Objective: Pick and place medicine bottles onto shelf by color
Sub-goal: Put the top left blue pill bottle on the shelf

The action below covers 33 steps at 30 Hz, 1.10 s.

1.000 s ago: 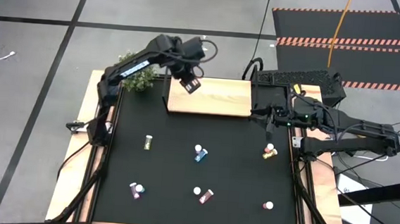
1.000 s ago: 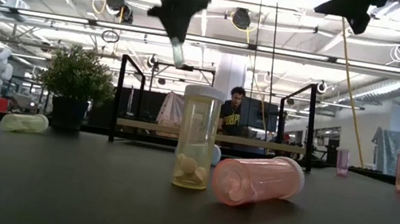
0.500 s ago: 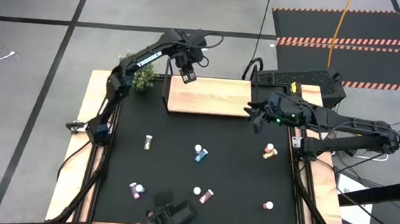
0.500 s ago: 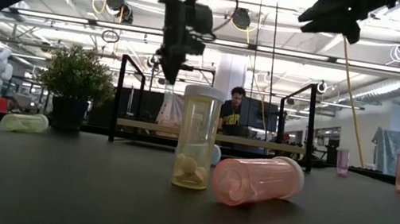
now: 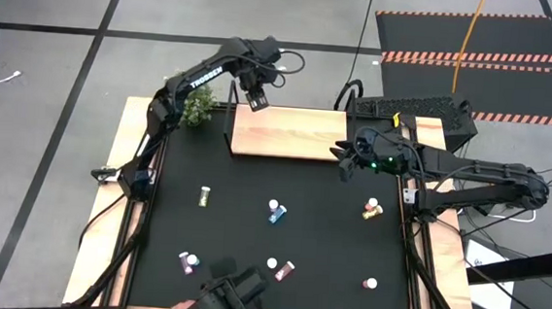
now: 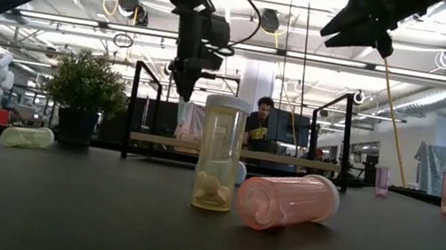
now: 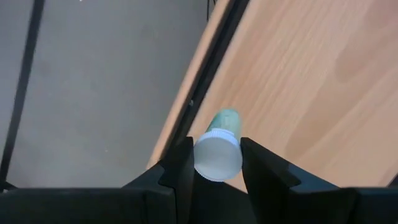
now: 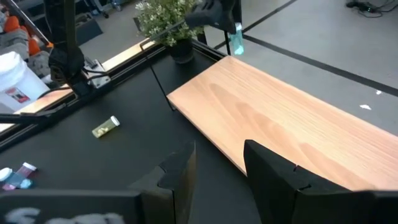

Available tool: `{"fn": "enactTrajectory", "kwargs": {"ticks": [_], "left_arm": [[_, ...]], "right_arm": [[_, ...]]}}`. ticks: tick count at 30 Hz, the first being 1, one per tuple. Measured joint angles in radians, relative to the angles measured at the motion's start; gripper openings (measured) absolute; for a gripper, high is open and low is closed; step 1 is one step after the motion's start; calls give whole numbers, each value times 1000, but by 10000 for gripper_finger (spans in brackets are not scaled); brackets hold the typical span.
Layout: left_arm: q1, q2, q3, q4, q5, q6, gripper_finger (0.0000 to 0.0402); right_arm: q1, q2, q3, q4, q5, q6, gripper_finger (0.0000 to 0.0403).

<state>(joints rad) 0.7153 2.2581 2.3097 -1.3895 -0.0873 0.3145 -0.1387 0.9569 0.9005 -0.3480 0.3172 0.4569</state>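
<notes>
My left gripper (image 5: pixel 257 100) is shut on a green bottle (image 7: pixel 226 120) with a white cap, above the far left corner of the light wooden shelf (image 5: pixel 292 134). The bottle also shows in the right wrist view (image 8: pixel 237 43), hanging over the shelf (image 8: pixel 280 106). My right gripper (image 5: pixel 344 164) is open and empty, in the air by the shelf's right end. On the black table lie a yellow-green bottle (image 5: pixel 204 196), a blue one (image 5: pixel 276 212), an orange one (image 5: pixel 372 210) and two maroon ones (image 5: pixel 189 262) (image 5: pixel 285 270). My left gripper pinches the green bottle at its white cap end (image 7: pixel 217 155) between its two fingers. The fingers come from above and point down. The bottle hangs below them, its body toward the shelf (image 7: pixel 298 74), lifted clear of it.
A green bushy plant (image 5: pixel 193 108) stands by the shelf's left end. A further white-capped bottle (image 5: pixel 370 284) stands near the right front. A person's hand with a dark object (image 5: pixel 227 297) reaches over the near edge. In the low view a yellow bottle (image 6: pixel 219 153) stands beside a lying pink one (image 6: pixel 287 202).
My left gripper has carried the green bottle toward the shelf's far left corner and gone lower. My right gripper has moved toward the table's left, along the shelf's right end. A hand with a dark object has come in at the near edge.
</notes>
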Motion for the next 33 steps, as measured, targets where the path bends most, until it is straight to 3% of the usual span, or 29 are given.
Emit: {"fn": "enactTrajectory", "kwargs": {"ticks": [10,33], "left_arm": [[-30,-2,-165,13,-54,-2,122],[-39,-1,-163,97,-81,-26,122]], "right_arm": [[1,-1,0,3,-5,-5,130],[0,-1,0,-2,-8,-57,130]]}}
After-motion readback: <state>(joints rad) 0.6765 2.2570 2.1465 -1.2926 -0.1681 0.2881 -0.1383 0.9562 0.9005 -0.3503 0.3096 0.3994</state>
